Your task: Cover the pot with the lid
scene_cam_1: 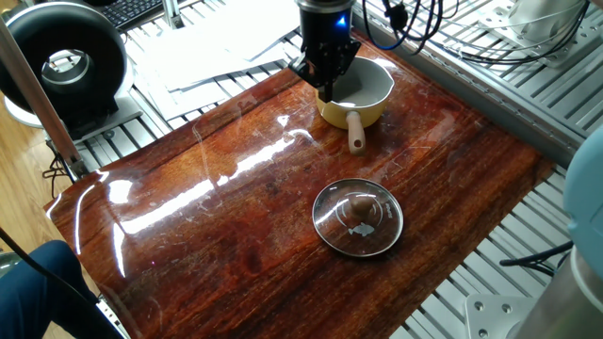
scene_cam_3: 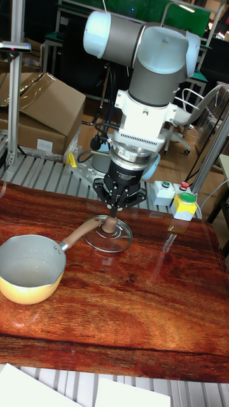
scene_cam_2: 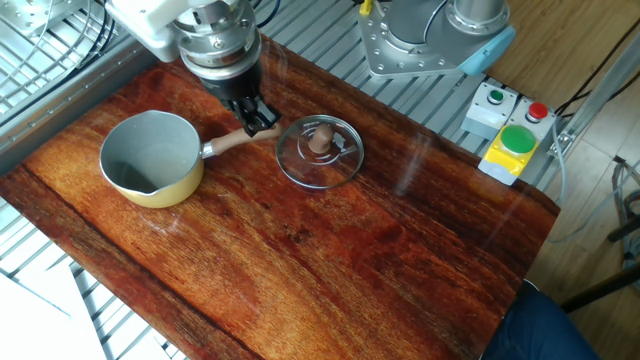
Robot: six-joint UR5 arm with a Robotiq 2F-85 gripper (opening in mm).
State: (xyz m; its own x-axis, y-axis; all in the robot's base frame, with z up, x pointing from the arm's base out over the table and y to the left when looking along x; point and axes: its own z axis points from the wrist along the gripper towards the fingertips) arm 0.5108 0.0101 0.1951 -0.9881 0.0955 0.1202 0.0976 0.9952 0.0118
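Note:
The yellow pot (scene_cam_1: 368, 106) (scene_cam_2: 150, 165) (scene_cam_3: 28, 270) stands upright on the wooden board with its pale inside bare and its wooden handle (scene_cam_2: 227, 144) pointing toward the lid. The glass lid (scene_cam_1: 358, 218) (scene_cam_2: 320, 153) (scene_cam_3: 121, 240), brown knob up, lies flat on the board beside the handle's end. My gripper (scene_cam_1: 325, 83) (scene_cam_2: 256, 118) (scene_cam_3: 117, 206) hangs above the board near the handle's tip, between pot and lid. Its fingers are pressed together with nothing between them. It touches neither pot nor lid.
A box with green and red buttons (scene_cam_2: 512, 132) (scene_cam_3: 181, 203) sits at the board's edge beside the arm's base (scene_cam_2: 430, 35). Papers (scene_cam_1: 217, 47) and a black round device (scene_cam_1: 66, 61) lie beyond the board. Cardboard boxes (scene_cam_3: 44, 108) stand behind.

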